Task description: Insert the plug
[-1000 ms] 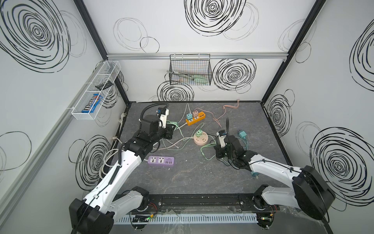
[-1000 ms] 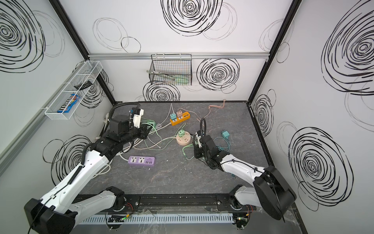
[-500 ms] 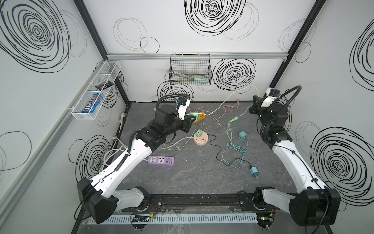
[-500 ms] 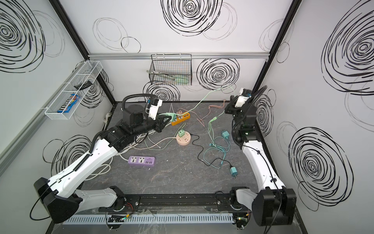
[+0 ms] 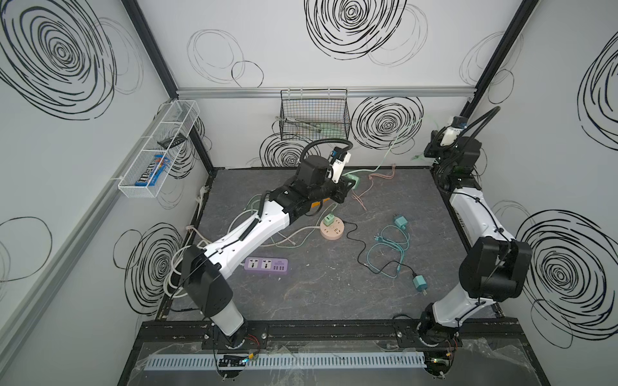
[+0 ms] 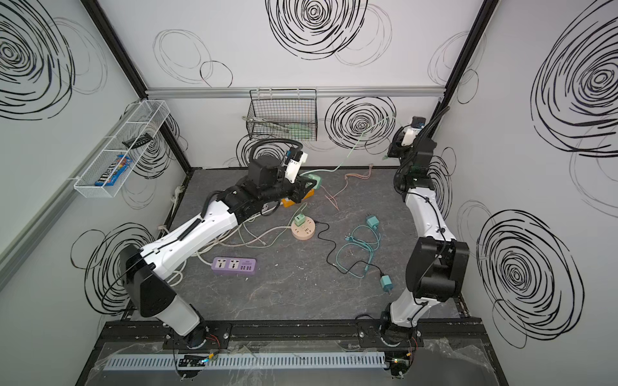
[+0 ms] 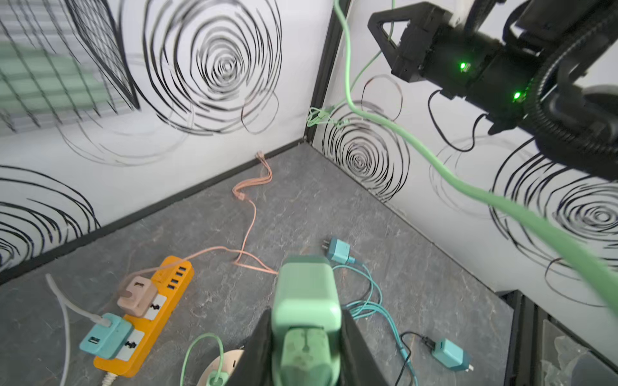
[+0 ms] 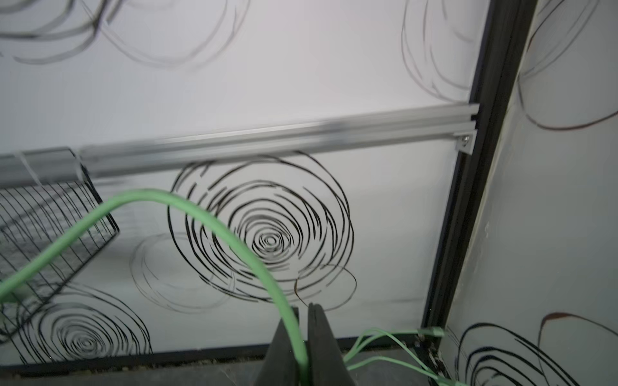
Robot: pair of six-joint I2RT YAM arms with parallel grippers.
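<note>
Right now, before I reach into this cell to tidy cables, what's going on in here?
The left hand holds a light green adapter in the air near the orange power strip. The right hand is raised in the back right corner with a green cable running between its fingers; whether it grips it is unclear. The adapter is not plugged in yet.

You have a mint-green plug (image 7: pixel 306 294) in the black left end effector (image 7: pixel 306 315); beside it, an orange strip (image 7: pixel 152 326), grey surface (image 7: pixel 301 207), black-swirled white walls (image 7: pixel 214 67).
</note>
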